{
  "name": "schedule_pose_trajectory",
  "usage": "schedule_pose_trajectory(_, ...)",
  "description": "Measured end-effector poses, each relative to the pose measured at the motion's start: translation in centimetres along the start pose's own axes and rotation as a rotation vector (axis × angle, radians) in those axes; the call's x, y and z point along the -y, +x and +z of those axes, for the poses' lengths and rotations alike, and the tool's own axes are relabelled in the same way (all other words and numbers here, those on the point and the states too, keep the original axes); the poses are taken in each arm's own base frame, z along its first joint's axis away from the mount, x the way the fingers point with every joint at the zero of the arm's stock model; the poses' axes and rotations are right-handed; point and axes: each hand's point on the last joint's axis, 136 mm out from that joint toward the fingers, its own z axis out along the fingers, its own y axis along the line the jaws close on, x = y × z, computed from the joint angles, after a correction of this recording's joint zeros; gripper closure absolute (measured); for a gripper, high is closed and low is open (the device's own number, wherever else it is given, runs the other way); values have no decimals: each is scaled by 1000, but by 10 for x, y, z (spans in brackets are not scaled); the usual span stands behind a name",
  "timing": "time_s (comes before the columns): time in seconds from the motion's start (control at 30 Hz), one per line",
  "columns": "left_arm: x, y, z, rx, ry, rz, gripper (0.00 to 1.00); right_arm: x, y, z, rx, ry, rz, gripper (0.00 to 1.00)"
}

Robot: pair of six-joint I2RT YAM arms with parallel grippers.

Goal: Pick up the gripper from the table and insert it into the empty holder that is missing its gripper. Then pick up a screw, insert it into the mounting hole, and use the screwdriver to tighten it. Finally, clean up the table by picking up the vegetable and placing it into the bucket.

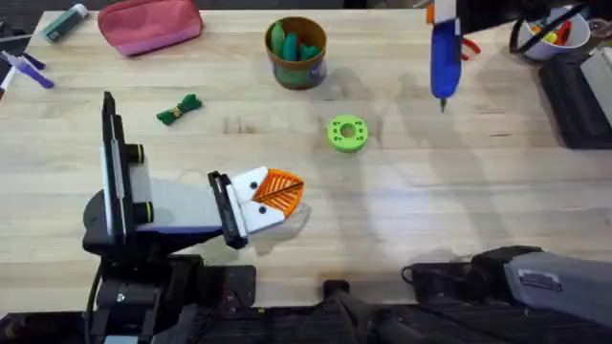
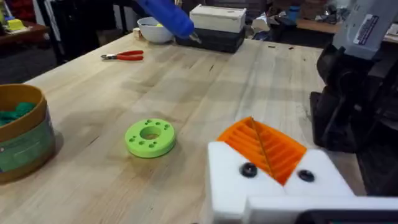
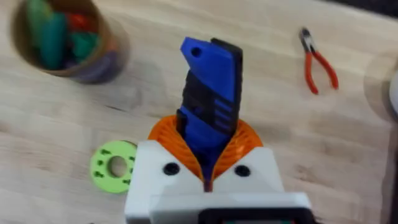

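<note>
One step is left, judging by the layout: vegetable [image 1: 179,109] lies on table [image 1: 402,201], outside bucket [image 1: 296,53]. Screwdriver [image 1: 444,57] is clamped in right gripper [image 3: 208,177]; left gripper [image 1: 277,191] is closed, empty.

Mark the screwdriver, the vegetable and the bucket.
screwdriver [image 1: 443,57]: overhead view, blue body.
vegetable [image 1: 179,109]: overhead view, middle of the leafy bundle.
bucket [image 1: 297,71]: overhead view, outer wall below the rim.
</note>
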Motion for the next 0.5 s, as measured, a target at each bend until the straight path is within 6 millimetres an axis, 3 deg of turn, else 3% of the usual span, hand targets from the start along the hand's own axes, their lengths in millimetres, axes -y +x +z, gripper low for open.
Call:
schedule_pose_trajectory(0.37, 0, 0, 0, 0, 0, 0, 980, -87, -49, -91, 313, -190, -83, 975)
schedule_pose_trajectory(0.5, 0, 0, 0, 0, 0, 0, 980, -113, -56, -119, 391, -268, -99, 975)
